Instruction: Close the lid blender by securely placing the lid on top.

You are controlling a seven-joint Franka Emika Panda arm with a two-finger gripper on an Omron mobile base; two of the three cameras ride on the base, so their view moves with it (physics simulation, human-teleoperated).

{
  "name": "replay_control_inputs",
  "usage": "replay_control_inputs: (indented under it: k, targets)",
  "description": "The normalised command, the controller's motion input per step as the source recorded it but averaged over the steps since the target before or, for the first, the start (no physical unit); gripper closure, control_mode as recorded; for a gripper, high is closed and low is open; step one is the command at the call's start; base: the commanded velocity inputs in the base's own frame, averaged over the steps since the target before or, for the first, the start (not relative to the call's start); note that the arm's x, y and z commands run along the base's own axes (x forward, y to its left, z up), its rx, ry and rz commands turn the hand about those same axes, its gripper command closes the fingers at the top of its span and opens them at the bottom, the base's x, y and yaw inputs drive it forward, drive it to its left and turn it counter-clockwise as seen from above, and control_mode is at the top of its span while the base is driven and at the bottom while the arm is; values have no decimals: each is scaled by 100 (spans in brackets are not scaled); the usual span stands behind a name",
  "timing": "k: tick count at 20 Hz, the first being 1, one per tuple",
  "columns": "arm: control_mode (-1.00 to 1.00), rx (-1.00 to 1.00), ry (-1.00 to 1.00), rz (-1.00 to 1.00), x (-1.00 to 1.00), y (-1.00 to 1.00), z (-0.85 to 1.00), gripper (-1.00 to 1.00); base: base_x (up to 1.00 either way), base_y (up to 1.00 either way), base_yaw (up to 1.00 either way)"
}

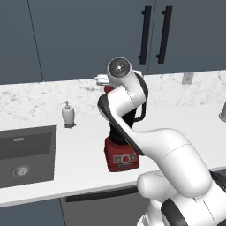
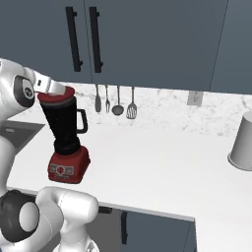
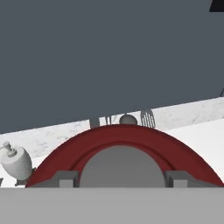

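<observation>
The gripper [image 3: 117,178] clasps the grey knob of the red lid [image 3: 131,138], its fingers [image 3: 65,178] flanking the knob on either side, with the lid [image 2: 55,96] resting atop the blender [image 2: 65,138] on the white counter [image 2: 162,167].

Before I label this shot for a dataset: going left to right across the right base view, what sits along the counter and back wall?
Blender with the lid on top → hanging utensils → wall outlet → white container.
</observation>
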Motion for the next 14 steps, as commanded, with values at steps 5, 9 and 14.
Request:
replay_control_inputs:
  k: [5, 9, 14]
  targets:
    - [-100, -4, 0, -1, 0, -9, -47, 100, 0, 0, 0]
    - [-100, 0, 0, -5, 0, -23, -41, 100, 0, 0, 0]
    - [-100, 0, 0, -5, 0, -26, -41, 100, 0, 0, 0]
